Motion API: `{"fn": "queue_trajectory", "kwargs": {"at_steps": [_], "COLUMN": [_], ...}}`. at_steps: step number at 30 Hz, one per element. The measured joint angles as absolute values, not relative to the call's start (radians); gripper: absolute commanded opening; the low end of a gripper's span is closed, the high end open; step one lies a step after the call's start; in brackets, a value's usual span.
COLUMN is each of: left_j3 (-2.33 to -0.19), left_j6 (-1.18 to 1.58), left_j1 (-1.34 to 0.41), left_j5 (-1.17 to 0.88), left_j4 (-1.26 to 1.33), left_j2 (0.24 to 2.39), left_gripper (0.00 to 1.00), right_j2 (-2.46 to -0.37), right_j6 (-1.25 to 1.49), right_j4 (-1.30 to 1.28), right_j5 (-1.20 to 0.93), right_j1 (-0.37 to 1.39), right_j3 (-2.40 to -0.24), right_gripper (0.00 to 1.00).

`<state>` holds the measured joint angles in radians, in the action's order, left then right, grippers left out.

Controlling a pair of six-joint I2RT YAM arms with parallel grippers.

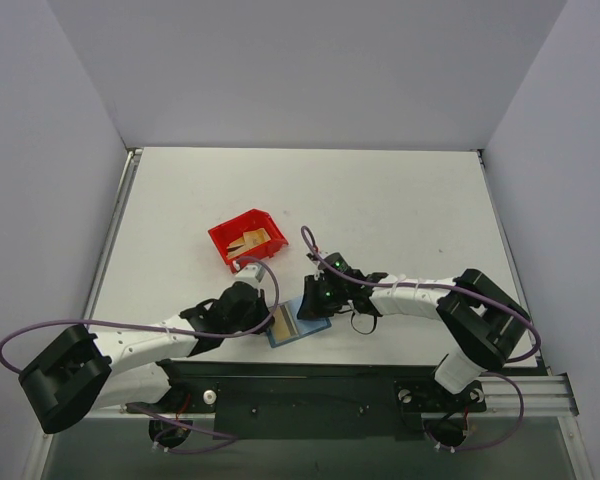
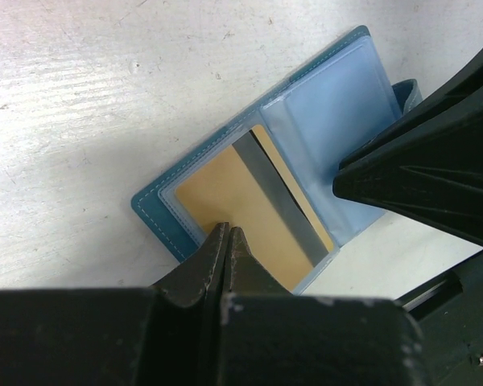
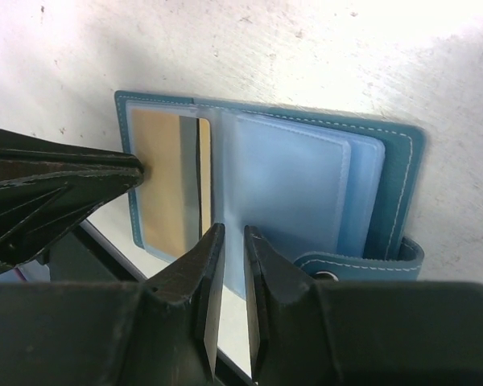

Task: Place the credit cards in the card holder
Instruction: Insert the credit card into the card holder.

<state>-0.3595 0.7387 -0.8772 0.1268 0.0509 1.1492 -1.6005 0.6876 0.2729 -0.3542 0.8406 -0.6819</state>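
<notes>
While the open teal-blue folding card holder lies at the white table's near edge, my left gripper, closed, presses the gold-tan dark-striped credit card inside. The right gripper is nearly closed at a clear sleeve; I cannot tell if it grips.

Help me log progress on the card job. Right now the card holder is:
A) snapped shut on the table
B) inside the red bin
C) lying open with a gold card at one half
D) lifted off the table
C: the card holder lies spread open on the table, with a credit card at one half under the shut jaws of the left gripper.
</notes>
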Motion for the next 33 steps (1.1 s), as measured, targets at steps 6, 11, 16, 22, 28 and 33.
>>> {"fn": "queue_trajectory", "kwargs": {"at_steps": [6,11,16,22,28,33], "left_j3": [-0.360,-0.353,-0.327,-0.315,-0.297,-0.275], "left_j6": [0.739,0.740,0.749,0.756,0.764,0.775], "left_j1": [-0.877,-0.877,-0.877,-0.877,-0.877,-0.877], "left_j5": [0.127,0.127,0.126,0.127,0.126,0.126], "left_j4": [0.038,0.032,0.022,-0.014,-0.041,-0.053], "left_j2": [1.149,1.136,1.095,1.051,1.024,1.007], "left_gripper": [0.00,0.00,0.00,0.00,0.00,0.00], "right_j2": [-1.600,-1.629,-1.676,-1.696,-1.700,-1.700], "right_j6": [0.676,0.676,0.680,0.681,0.683,0.683], "right_j4": [0.296,0.312,0.326,0.329,0.332,0.333], "right_j5": [-0.374,-0.398,-0.412,-0.415,-0.416,-0.416], "right_j1": [0.848,0.852,0.853,0.854,0.857,0.859], "right_j3": [-0.683,-0.704,-0.713,-0.734,-0.738,-0.738], "right_gripper": [0.12,0.12,0.13,0.13,0.12,0.11]}}
